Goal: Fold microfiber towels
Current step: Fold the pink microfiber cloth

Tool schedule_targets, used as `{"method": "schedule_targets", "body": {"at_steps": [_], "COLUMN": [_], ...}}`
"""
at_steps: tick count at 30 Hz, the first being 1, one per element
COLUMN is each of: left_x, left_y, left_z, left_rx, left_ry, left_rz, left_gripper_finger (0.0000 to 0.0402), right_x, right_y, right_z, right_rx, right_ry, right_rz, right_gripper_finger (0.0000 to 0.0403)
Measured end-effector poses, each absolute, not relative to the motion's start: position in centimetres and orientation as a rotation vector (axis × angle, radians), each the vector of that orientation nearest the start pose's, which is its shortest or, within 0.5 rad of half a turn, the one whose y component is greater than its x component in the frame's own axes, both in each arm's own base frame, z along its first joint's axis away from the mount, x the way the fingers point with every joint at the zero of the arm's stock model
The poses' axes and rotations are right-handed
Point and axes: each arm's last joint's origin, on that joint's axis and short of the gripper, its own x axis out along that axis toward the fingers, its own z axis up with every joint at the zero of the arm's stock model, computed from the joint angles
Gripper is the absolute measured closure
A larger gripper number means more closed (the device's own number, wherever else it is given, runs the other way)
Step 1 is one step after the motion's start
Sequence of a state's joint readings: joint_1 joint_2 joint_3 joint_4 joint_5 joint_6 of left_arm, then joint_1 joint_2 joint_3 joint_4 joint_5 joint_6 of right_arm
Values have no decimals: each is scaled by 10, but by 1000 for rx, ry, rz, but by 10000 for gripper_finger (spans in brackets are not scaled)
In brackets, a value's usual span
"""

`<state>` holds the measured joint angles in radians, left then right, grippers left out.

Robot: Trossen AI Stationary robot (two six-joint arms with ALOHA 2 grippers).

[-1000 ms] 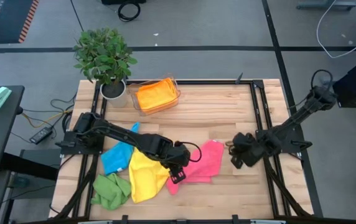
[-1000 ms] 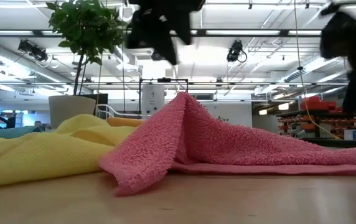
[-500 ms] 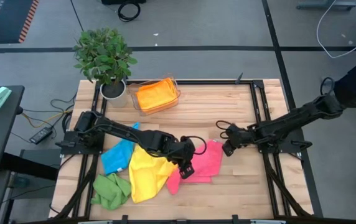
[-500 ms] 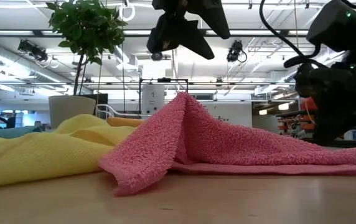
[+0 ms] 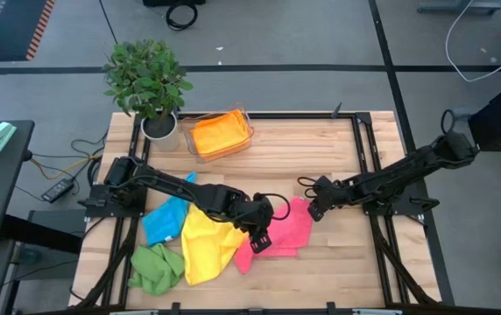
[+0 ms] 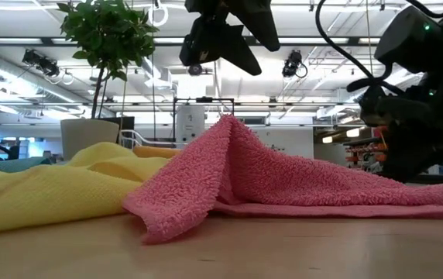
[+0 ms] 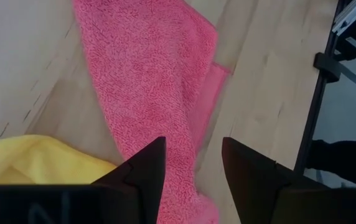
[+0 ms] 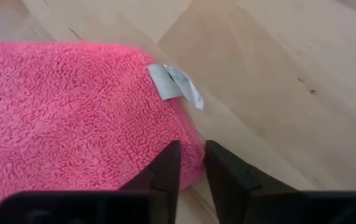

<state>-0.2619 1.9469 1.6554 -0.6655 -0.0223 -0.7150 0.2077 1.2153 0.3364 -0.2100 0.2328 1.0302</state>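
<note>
A pink towel [image 5: 287,229] lies crumpled on the table's near middle, one fold humped up [image 6: 229,128]. A yellow towel [image 5: 202,245], a blue one [image 5: 163,220] and a green one [image 5: 156,267] lie to its left. My left gripper [image 7: 193,149] hangs open above the pink towel's left part [image 5: 259,234], clear of it. My right gripper [image 8: 192,152] is narrowly open at the pink towel's far right corner [image 5: 314,210], beside a white label [image 8: 175,84]. My right gripper's fingertips [image 8: 168,158] stand low at the pink towel's far right corner [image 8: 187,163], coming from the table's right side. I cannot tell whether they touch the cloth. The towel lies flat on the table there.
A clear tray [image 5: 243,122] holding an orange towel [image 5: 218,133] stands at the far side. A potted plant [image 5: 150,83] stands at the far left corner. Bare wood [image 5: 321,153] lies between the tray and the right arm.
My right gripper has gone toward the table's left edge, up to the pink towel's far right corner. My left gripper has shifted a little toward the right, over the pink towel. The towels have kept their places.
</note>
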Motion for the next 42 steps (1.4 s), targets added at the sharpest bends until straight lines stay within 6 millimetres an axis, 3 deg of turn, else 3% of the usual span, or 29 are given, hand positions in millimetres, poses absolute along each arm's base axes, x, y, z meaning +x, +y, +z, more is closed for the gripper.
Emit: {"method": "schedule_targets", "body": {"at_steps": [5, 8, 13, 17, 21, 25, 35, 42], "left_x": [409, 408, 411, 422, 431, 438, 458, 462], "left_y": [-113, -114, -119, -126, -131, -132, -118, -115], "left_z": [257, 256, 259, 271, 274, 258, 225, 215], "left_rx": [-519, -516, -477, -422, -354, -436, -881, -900], "left_ry": [988, 993, 941, 744, 577, 540, 425, 429], "left_rz": [123, 123, 76, 68, 151, 279, 515, 533], "left_gripper_finger": [241, 241, 241, 247, 256, 262, 267, 275], "right_x": [170, 170, 180, 186, 191, 194, 204, 206], "right_y": [32, 35, 44, 48, 47, 43, 39, 39], "right_z": [119, 129, 173, 214, 237, 241, 230, 230], "right_rx": [717, 763, 841, 883, 877, 889, 892, 856], "right_ry": [950, 950, 785, 622, 539, 508, 510, 526], "right_rz": [-497, -425, -296, -248, -245, -288, -385, -346], "right_gripper_finger": [390, 395, 400, 400, 401, 402, 402, 402]}}
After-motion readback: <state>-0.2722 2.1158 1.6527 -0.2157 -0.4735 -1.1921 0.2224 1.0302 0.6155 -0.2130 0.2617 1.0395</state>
